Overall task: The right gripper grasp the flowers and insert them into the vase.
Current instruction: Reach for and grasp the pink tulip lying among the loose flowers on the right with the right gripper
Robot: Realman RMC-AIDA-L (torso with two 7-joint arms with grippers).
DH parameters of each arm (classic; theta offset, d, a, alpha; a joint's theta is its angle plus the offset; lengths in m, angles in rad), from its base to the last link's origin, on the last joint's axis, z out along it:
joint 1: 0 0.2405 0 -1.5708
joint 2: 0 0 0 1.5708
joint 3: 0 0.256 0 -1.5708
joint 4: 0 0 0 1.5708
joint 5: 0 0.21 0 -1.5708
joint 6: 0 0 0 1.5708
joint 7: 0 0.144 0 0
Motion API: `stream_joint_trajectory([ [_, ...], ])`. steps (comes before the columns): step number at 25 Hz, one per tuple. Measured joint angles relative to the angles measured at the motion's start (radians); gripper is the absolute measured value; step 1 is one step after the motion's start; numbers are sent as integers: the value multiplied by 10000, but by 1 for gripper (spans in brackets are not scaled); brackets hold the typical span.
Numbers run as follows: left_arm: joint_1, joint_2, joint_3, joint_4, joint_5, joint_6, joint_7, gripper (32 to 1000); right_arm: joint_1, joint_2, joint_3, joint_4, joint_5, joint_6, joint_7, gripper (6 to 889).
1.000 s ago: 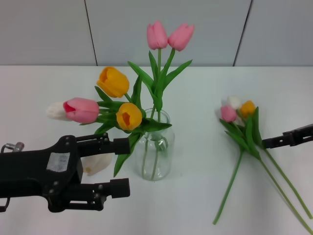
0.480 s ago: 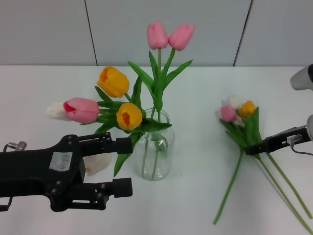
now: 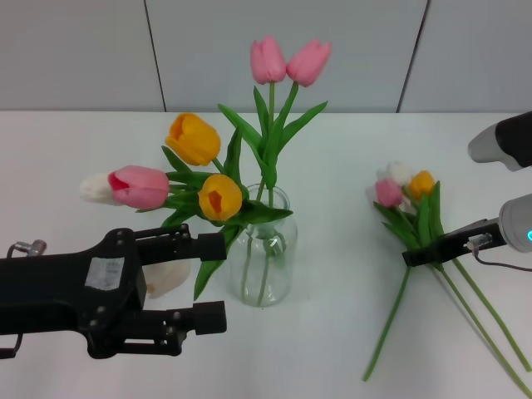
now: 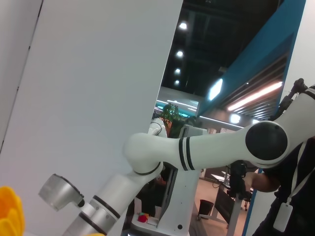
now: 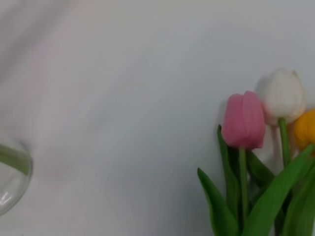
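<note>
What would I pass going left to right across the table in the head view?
Left end effector → vase holding big tulips → the flowers lying on the table → right end effector, its tip at their stems.

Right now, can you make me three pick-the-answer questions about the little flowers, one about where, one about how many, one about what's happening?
1. Where are the flowers?
A. Lying on the table
B. Standing in the vase
C. Held up in the air

2. How many heads are in that bunch?
A. One
B. Three
C. Five

3. Where is the right end effector?
A. Far from the stems
B. Inside the vase
C. At the stems, above the table

Answers:
1. A, the stems lie flat on the white table.
2. B, one pink, one white and one orange head show.
3. C, its black tip sits across the green stems.
</note>
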Motion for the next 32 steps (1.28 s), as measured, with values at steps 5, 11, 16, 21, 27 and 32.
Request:
stream_joint_trajectory([
  [5,-7,-10,0,-3,0,1,0,835,22,25,-121,250,-5,394,75,719],
  [11,-12,-12,0,-3,-2,1,0,835,24,30,-165,268,-9,526,128,552],
  [16,-12,-8,0,-12,-3,-1,0,835,14,31,-212,438,-13,745,132,505],
  [21,-12,-4,0,-18,-3,-13,12,835,34,23,-225,633,-12,899,138,444],
  [27,-12,-8,0,-79,-2,-15,38,835,11,38,-226,652,-12,937,164,370],
  [32,-19,12,0,-126,-12,-14,80,835,1,28,-227,646,-419,940,523,307],
])
